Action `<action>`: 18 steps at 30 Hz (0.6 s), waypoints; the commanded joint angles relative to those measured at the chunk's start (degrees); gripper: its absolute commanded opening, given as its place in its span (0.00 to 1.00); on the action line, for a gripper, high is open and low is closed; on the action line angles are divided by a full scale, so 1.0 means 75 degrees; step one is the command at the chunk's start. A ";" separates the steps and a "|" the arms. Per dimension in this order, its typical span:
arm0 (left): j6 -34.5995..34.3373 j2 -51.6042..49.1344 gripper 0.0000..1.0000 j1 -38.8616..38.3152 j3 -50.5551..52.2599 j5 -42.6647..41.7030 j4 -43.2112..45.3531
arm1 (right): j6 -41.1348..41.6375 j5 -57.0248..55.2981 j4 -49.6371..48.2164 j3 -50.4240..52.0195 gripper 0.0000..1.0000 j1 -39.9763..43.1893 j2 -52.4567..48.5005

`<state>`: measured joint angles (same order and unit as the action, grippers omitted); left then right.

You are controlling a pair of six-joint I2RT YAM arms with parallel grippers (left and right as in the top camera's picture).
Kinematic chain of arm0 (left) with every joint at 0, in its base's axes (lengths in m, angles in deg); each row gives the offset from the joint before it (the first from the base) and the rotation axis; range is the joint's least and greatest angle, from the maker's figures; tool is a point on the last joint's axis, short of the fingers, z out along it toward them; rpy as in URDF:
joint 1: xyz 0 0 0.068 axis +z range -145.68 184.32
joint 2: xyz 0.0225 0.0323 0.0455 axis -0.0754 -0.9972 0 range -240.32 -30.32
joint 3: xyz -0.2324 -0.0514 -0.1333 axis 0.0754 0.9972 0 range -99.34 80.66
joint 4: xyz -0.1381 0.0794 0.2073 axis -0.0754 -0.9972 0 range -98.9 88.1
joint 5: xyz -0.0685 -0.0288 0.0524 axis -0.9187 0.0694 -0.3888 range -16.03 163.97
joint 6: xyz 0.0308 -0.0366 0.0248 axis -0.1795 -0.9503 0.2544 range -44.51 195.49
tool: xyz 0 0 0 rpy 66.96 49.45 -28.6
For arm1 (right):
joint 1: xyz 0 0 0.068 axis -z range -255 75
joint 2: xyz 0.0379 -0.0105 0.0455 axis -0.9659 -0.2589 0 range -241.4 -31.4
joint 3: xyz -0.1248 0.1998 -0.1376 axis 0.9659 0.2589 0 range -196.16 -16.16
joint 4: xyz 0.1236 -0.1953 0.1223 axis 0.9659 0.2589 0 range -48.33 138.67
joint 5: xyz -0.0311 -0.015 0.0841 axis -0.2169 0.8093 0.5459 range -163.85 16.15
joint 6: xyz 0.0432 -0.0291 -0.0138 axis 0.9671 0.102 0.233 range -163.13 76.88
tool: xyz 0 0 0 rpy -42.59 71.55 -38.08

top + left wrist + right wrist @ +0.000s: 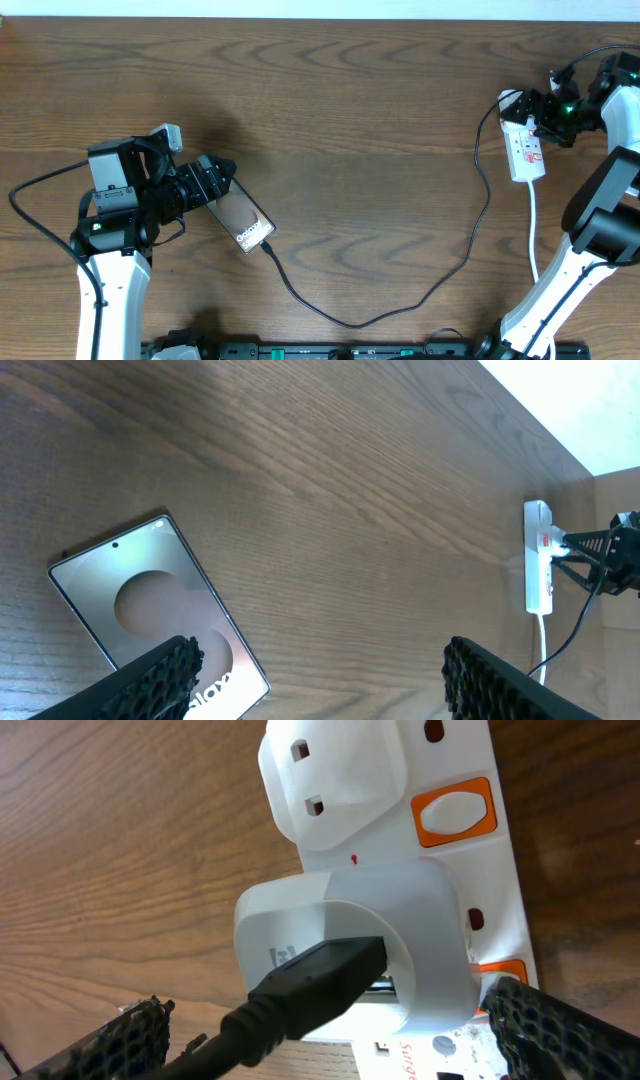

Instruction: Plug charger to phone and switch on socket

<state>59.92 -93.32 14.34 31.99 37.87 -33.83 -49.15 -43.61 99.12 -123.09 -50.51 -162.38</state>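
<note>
The phone [245, 222] lies flat and slanted on the table; it also shows in the left wrist view [150, 600]. The thin black charger cable [350, 323] meets the phone's lower end with its tip, loops across the table and runs up to a white adapter [350, 940] on the socket strip [527, 150]. My left gripper [215, 180] is open and empty over the phone's upper-left end [315, 685]. My right gripper [545, 112] is open, its fingers either side of the adapter [345, 1040]. Orange switches [455, 813] sit on the strip.
The strip's white lead [535, 235] runs down the right side past my right arm's base. A black rail [350, 352] lies along the table's front edge. The strip also shows far off in the left wrist view [538, 555].
</note>
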 commanded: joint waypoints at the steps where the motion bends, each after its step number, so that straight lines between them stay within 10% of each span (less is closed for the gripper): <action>1: 0.0131 0.0012 0.80 0.0023 -0.0093 -0.0047 -0.0017 | 0.0172 0.0647 0.0032 0.0017 0.99 -0.0367 -0.0073; 18: 0.0134 0.0012 0.80 0.0023 -0.0090 -0.0044 -0.0073 | 0.0262 0.0621 0.0079 0.0026 0.99 -0.0463 -0.0073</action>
<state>59.92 -93.32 14.34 31.99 37.87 -34.28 -48.47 -43.61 98.68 -123.36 -51.58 -162.38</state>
